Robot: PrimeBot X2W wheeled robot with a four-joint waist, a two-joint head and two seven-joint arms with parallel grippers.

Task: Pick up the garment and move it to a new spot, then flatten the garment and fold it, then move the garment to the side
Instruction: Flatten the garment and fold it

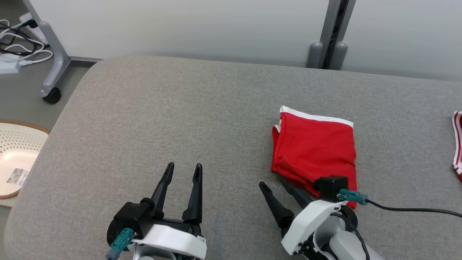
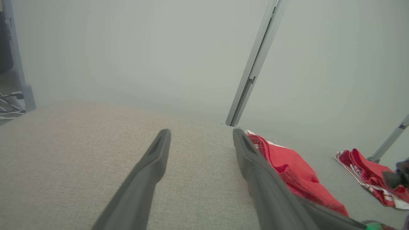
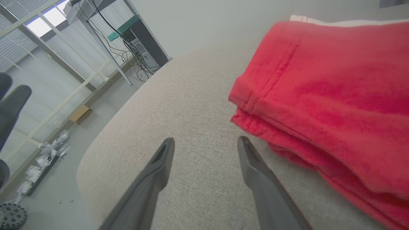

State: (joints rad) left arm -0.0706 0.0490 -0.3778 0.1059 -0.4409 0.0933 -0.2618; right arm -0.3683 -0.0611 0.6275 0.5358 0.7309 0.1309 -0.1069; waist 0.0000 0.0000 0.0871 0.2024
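Observation:
The garment [image 1: 314,147] is red with a white band along its far edge and lies folded into a rough square on the grey cushion [image 1: 173,119], right of centre. The right wrist view shows its stacked red layers [image 3: 322,95] close up. My right gripper [image 1: 273,187] stands open just off the garment's near left corner, nothing between its fingers [image 3: 159,166]. My left gripper [image 1: 184,170] is open over bare cushion to the left, apart from the garment [image 2: 287,166], which lies past its right finger.
A second red and white striped cloth [image 1: 457,144] lies at the cushion's right edge. A perforated cream basket [image 1: 16,159] stands on the floor at the left. Grey frame legs, a castor [image 1: 52,95] and cables sit behind the cushion at the far left.

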